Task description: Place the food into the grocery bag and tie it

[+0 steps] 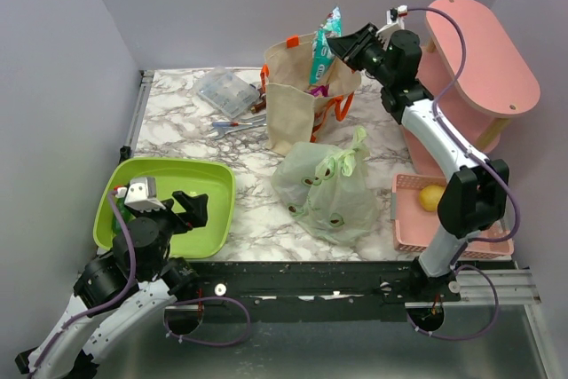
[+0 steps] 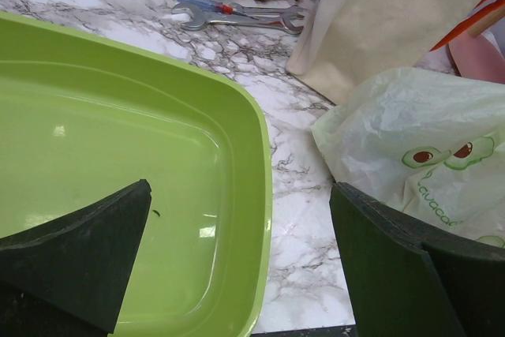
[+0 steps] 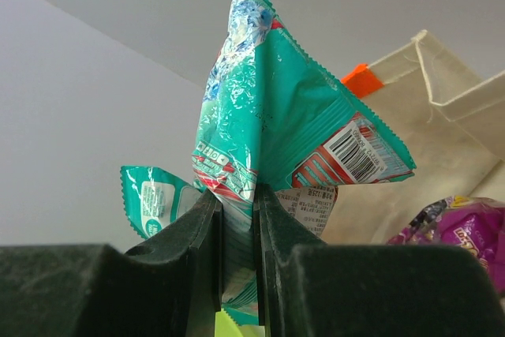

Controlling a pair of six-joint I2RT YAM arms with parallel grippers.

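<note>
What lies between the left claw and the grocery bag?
Only the rim of the green tray and bare marble table; the left wrist view shows it between the open left claw and the grocery bag.

Left arm point(image 1: 115, 277) folded low at 7 o'clock in the top view; left gripper point(image 1: 193, 209) points toward 2 o'clock, jaws spread wide and holding nothing; right arm point(image 1: 435, 130) rises from 5 o'clock and reaches toward 12; right gripper point(image 1: 342, 44) faces 9 o'clock, fingers pinched on a teal packet point(image 3: 268, 108).
</note>
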